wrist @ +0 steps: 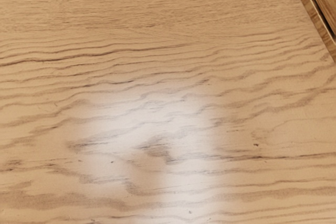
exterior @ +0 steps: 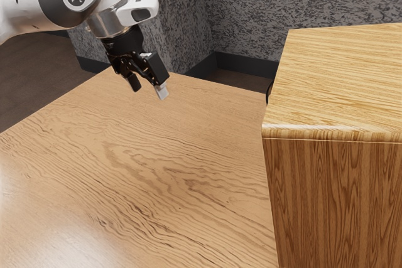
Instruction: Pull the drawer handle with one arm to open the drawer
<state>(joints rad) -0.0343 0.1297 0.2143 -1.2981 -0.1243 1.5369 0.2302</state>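
A wooden cabinet (exterior: 333, 123) stands on the table at the exterior view's right. Its front faces away from this camera, so the drawer itself is hidden. A small dark piece (exterior: 269, 94) sticks out at the cabinet's upper left edge, too little of it showing to tell what it is. My gripper (exterior: 149, 87) hangs above the table near its far edge, well to the left of the cabinet. The fingers stand apart, open, with nothing between them. In the wrist view, the cabinet's lower edge (wrist: 316, 3) shows in a corner, far from the hand.
The wooden table (exterior: 138, 174) stretches wide between the gripper and the cabinet, with bare wood (wrist: 157, 103) under the hand. A grey speckled wall (exterior: 251, 10) with a dark baseboard rises behind the table.
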